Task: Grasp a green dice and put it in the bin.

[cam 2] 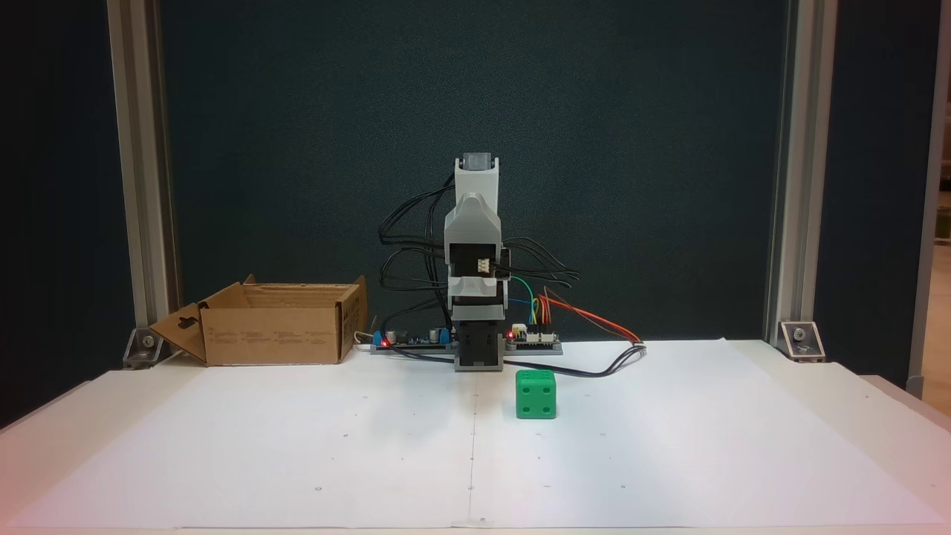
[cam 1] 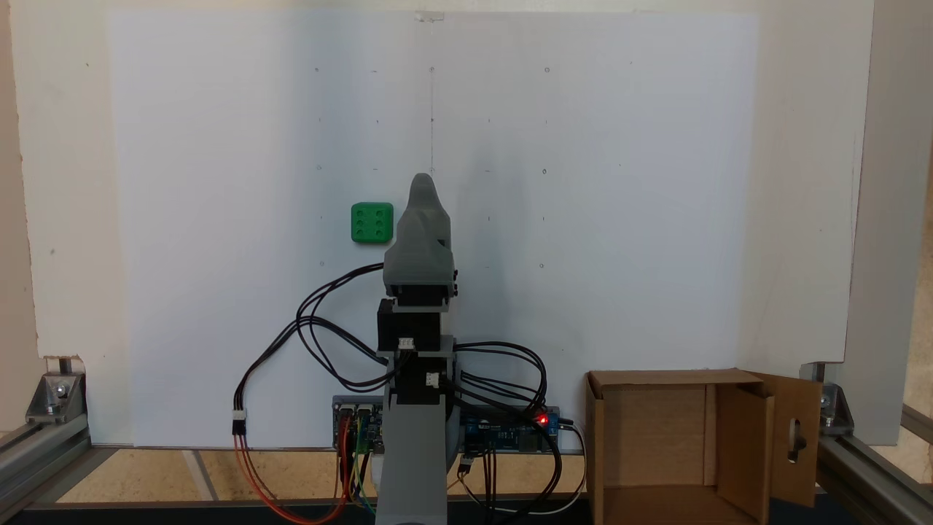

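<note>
The green dice (cam 1: 372, 222) lies on the white paper with its six-pip face up, just left of my grey gripper (cam 1: 423, 181) in a fixed view. In another fixed view the dice (cam 2: 536, 394) sits in front of the arm's base, slightly to the right. The arm is folded upright over its base, and the gripper (cam 2: 475, 206) hangs well above the table, apart from the dice. Its jaws overlap in both views, so I cannot tell their state. Nothing shows between them. The bin (cam 1: 667, 378), an open brown cardboard box (cam 2: 275, 334), stands beside the base.
A controller board (cam 1: 510, 430) and loose black and coloured cables (cam 2: 594, 368) lie around the base. Aluminium frame posts (cam 2: 787, 186) stand at the table's corners. The white paper sheet (cam 1: 619, 219) covers most of the table.
</note>
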`<control>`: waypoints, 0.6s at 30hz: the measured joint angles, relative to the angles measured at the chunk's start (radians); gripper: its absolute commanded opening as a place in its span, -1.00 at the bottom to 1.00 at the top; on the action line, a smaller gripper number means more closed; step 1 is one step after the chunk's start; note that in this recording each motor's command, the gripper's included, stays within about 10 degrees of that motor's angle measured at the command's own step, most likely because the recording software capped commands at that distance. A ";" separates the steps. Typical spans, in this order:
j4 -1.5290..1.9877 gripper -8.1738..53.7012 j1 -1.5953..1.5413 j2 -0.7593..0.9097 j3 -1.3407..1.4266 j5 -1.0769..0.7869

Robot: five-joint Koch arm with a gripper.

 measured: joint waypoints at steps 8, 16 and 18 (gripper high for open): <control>0.014 0.71 0.008 0.000 0.000 0.000; 0.014 0.71 0.009 0.000 -0.002 0.000; 0.014 0.71 0.009 0.000 0.000 0.000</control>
